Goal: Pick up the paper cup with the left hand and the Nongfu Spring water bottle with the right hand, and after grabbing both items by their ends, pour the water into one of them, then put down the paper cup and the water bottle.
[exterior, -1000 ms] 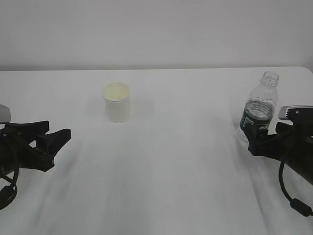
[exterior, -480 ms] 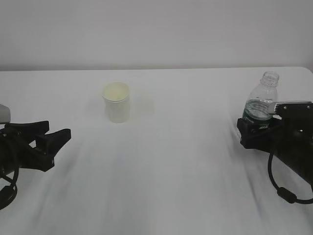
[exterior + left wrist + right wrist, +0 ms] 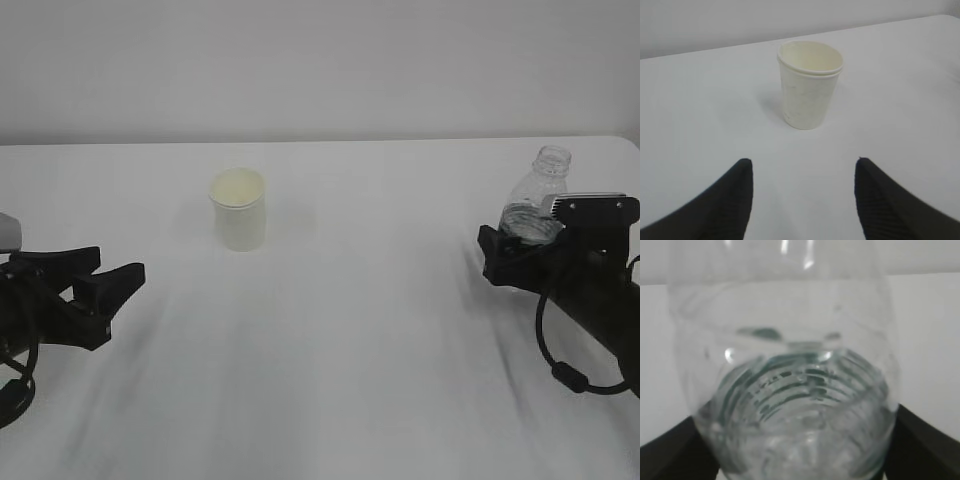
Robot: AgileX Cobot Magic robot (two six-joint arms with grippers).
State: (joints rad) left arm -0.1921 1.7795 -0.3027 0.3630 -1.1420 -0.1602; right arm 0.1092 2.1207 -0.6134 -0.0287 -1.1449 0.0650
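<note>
The white paper cup stands upright at the table's middle left; in the left wrist view the paper cup is straight ahead, well beyond the fingertips. My left gripper hovers at the left edge, open and empty. At the far right stands the clear Nongfu Spring water bottle, its lower half hidden behind my right gripper. In the right wrist view the bottle fills the frame between the two wide-open fingers of that gripper. Water shows in its ribbed lower part.
The white table runs back to a pale wall. The right arm's black cable loops down near the table's right front. The table's right edge lies just beyond the bottle.
My right gripper has moved forward around the bottle, so its fingers now flank the bottle's lower body. The left gripper and the cup have not moved.
</note>
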